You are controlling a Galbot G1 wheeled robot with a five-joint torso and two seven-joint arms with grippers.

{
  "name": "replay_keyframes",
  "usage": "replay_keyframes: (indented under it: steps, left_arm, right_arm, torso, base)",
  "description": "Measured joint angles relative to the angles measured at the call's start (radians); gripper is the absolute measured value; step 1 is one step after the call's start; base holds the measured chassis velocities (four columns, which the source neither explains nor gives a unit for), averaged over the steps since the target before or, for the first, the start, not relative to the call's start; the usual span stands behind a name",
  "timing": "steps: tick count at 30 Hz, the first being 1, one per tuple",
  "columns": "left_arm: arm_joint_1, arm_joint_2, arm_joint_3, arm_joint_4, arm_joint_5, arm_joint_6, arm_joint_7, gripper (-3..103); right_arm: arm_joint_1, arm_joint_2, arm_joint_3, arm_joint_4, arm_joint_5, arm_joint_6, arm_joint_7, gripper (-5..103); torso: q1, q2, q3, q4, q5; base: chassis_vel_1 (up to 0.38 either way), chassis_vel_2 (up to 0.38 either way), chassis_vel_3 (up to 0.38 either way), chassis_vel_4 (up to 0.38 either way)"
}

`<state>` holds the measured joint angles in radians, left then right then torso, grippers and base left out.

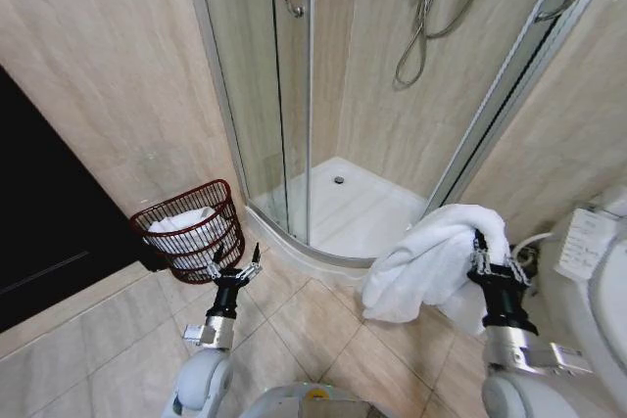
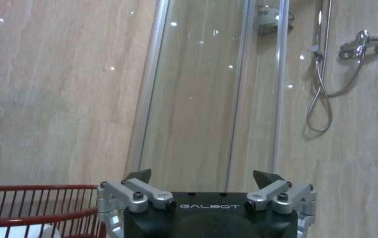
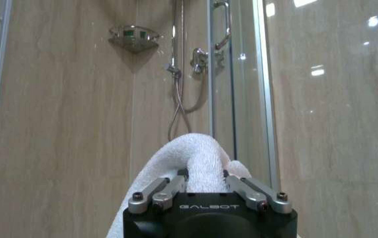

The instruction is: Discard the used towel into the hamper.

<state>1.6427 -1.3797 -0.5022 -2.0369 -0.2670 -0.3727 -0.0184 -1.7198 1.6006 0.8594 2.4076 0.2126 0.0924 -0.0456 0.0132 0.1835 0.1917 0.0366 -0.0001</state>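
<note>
My right gripper (image 1: 493, 250) is shut on a white towel (image 1: 429, 263), which drapes to its left above the floor tiles; the wrist view shows the towel (image 3: 192, 158) pinched between the fingers. The hamper (image 1: 193, 229), a red-brown openwork basket with white cloth inside, stands on the floor against the wall left of the shower. My left gripper (image 1: 235, 266) is open, held about level just in front of the hamper's rim (image 2: 36, 188), with nothing between its fingers.
A glass shower cubicle (image 1: 294, 95) with a white tray (image 1: 353, 217) fills the corner. A toilet (image 1: 598, 281) stands at the right. A dark door (image 1: 39, 212) lies left of the hamper. Beige tiled floor lies between.
</note>
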Motion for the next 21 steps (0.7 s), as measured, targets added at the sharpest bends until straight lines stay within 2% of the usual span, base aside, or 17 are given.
replay_keyframes:
  steps: [15,21]
  left_arm:
    - [0.003,0.005,-0.009,0.001,-0.016,-0.001,0.008,100]
    - [-0.002,0.003,-0.006,0.014,-0.004,-0.006,-0.030,100]
  right_arm:
    - [0.001,0.007,-0.034,-0.024,-0.040,0.022,0.039,18]
    - [-0.001,0.007,-0.030,-0.033,-0.055,0.023,0.042,18]
  torso:
    - [0.000,0.000,0.000,0.0000,0.0002]
    - [0.000,0.000,0.000,0.0003,0.0001]
  base:
    - [0.027,0.026,0.028,0.028]
    - [0.061,0.059,0.088,0.086]
